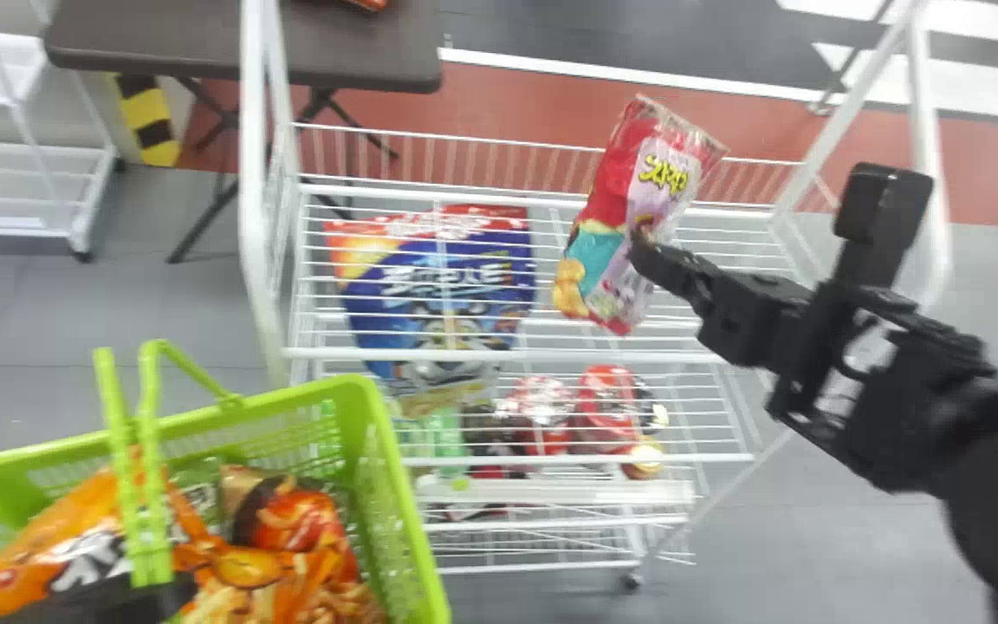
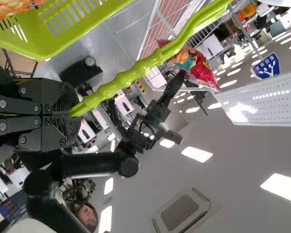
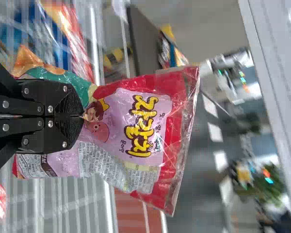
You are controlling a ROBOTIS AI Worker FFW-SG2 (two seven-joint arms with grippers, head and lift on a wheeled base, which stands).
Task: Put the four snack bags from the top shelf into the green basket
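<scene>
Red-pink plastic snack bag [image 1: 607, 208] pinched by right gripper [image 3: 82, 116], upper right; green plastic basket [image 1: 405, 494] held by left gripper [image 2: 73, 114], presumably for loading.

Bright ceiling panels, motion-blurred background.

Dark table [image 1: 161, 43]: we're seeing it standing beyond the right claw [image 1: 638, 250], to its left.
Striped marking [image 1: 148, 121]: showing left of the claw, near the table.
Side rack [image 1: 5, 231]: standing well left of the claw.
Blue bag [image 1: 430, 299]: lying lower, left of the claw.
</scene>
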